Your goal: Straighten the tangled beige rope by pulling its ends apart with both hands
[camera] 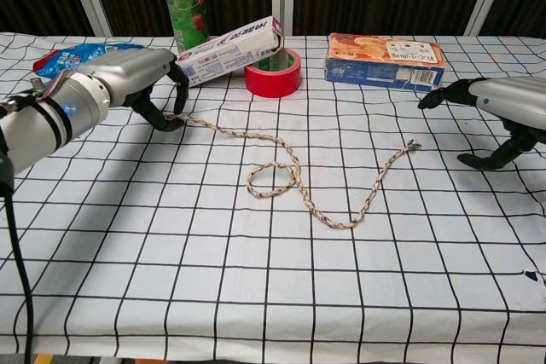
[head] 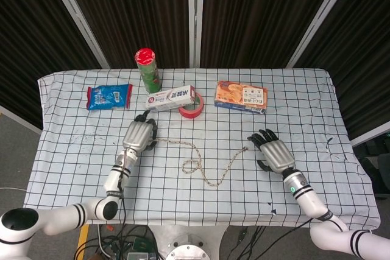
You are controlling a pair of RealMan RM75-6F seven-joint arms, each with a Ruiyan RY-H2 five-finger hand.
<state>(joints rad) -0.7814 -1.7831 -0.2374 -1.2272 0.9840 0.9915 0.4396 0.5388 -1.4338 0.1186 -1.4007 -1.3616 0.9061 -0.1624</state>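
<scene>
The beige rope (head: pixel 232 165) lies on the checked tablecloth (head: pixel 73 150), with a small loop near its middle and a bend toward the front. My left hand (head: pixel 139 135) rests on the cloth with its fingers curled over the rope's left end (camera: pixel 177 117), gripping it. The rope's right end (camera: pixel 413 144) lies free. My right hand (head: pixel 273 152) hovers just right of that end, fingers spread, holding nothing. From the chest view the rope (camera: pixel 230 134) runs from my left hand (camera: pixel 128 83) toward my right hand (camera: pixel 499 104).
Along the back stand a green can with a red cap (head: pixel 147 70), a toothpaste box (head: pixel 170 98), a red tape roll (head: pixel 191 108) and an orange box (head: pixel 241 97). A blue packet (head: pixel 109 96) lies at the back left.
</scene>
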